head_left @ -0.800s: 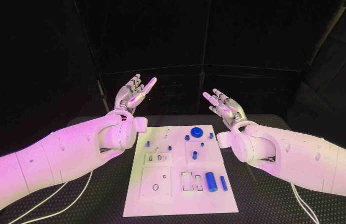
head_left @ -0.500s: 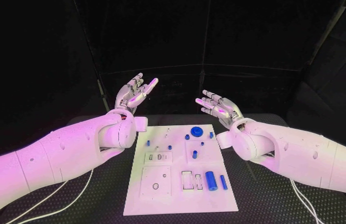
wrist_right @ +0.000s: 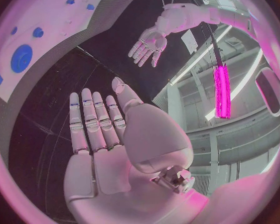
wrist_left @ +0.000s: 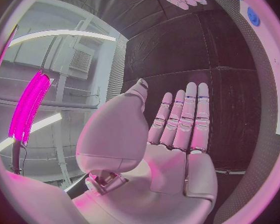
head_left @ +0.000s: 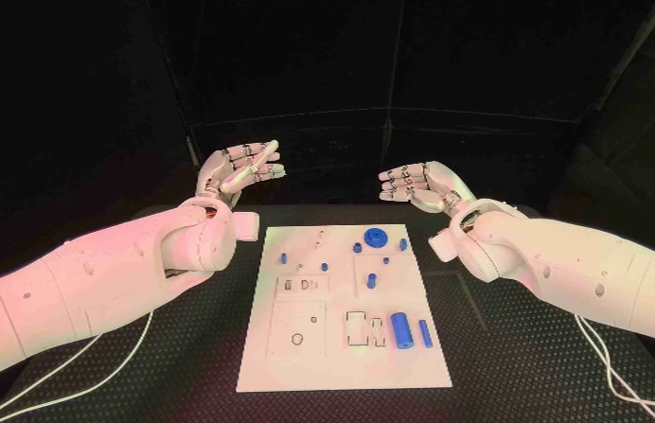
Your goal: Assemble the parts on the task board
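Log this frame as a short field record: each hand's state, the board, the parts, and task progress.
left hand: white left hand, raised beyond the board's far edge, fingers apart, holding nothing
right hand: white right hand, raised likewise, holding nothing
board: white rectangular task board, flat on the black table
parts: round blue disc at far end; large blue cylinder near end; small blue pieces between
progress: neither hand touches any part

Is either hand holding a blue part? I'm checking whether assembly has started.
No: the left hand and the right hand are raised beyond the task board, fingers apart and holding nothing.
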